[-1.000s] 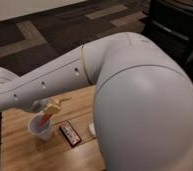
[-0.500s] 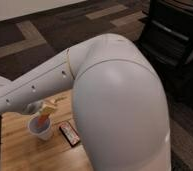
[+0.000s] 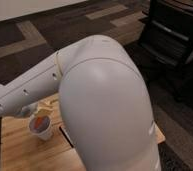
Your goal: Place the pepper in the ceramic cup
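Note:
The white ceramic cup point(image 3: 42, 129) stands on the wooden table point(image 3: 17, 150) at the lower left. Something orange-red, which looks like the pepper point(image 3: 38, 121), shows inside the cup at its rim. My gripper point(image 3: 42, 106) is just above and slightly behind the cup, at the end of the white forearm point(image 3: 25, 92) that reaches in from the left. The arm's big white elbow point(image 3: 107, 110) fills the middle of the view and hides most of the table.
A dark edge of the flat packet point(image 3: 64, 131) shows right of the cup, against the arm. Dark patterned carpet point(image 3: 65, 30) lies beyond the table. Black furniture point(image 3: 172, 30) stands at the upper right.
The arm's elbow has swung left and toward the camera, covering the packet and more of the table. The cup has stayed in place.

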Action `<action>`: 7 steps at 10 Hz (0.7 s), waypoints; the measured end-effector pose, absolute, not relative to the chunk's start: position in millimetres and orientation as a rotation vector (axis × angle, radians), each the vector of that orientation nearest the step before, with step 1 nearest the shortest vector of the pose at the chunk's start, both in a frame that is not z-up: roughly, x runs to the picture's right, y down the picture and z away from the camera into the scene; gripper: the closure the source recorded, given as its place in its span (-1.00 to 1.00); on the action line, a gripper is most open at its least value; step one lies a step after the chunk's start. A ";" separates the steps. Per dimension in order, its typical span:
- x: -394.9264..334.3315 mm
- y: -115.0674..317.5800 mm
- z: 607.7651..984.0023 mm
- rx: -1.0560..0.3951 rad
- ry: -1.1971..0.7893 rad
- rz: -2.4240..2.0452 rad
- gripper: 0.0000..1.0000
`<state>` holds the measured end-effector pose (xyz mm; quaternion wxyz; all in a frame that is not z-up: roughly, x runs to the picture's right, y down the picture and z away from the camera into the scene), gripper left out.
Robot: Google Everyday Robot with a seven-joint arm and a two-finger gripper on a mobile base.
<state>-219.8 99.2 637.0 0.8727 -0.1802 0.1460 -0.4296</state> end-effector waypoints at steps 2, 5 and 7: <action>-217.0 101.5 640.3 -0.382 0.314 -0.899 1.00; -223.6 99.1 643.9 -0.372 0.328 -0.933 1.00; -232.5 99.9 649.1 -0.368 0.328 -0.958 1.00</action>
